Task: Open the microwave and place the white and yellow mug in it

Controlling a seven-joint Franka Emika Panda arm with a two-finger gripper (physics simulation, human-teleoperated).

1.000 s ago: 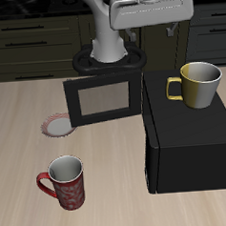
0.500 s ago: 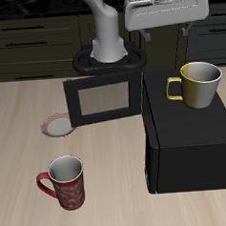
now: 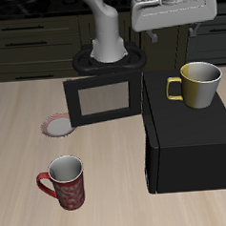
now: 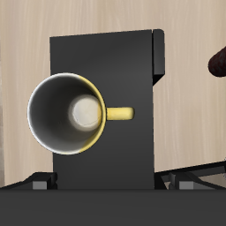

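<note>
So the door part looks done: the microwave (image 3: 188, 138) has its door (image 3: 104, 99) swung wide open, sticking out sideways from the box with the dark window facing the front of the table. What's left is basically the whole mug half of the job.

Going from the front of the table back, all relative to the microwave: the red patterned mug (image 3: 64, 181) stands out in front of the open door, well clear of the box, and it's not the one we want. A small round plate-like thing (image 3: 57, 124) lies on the table just beside the door. The white and yellow mug (image 3: 200, 84) is upright on top of the microwave, near its back edge, loop handle pointing toward the door side. Not inside yet, not lifted.

The gripper (image 3: 175, 7) hangs above the microwave's back edge, well above the mug and touching nothing. The wrist view looks straight down into the mug (image 4: 69, 114), so I'd guess it's lining up for the grab. Fingers are visible in both views, so I can tell they are wide apart.
</note>
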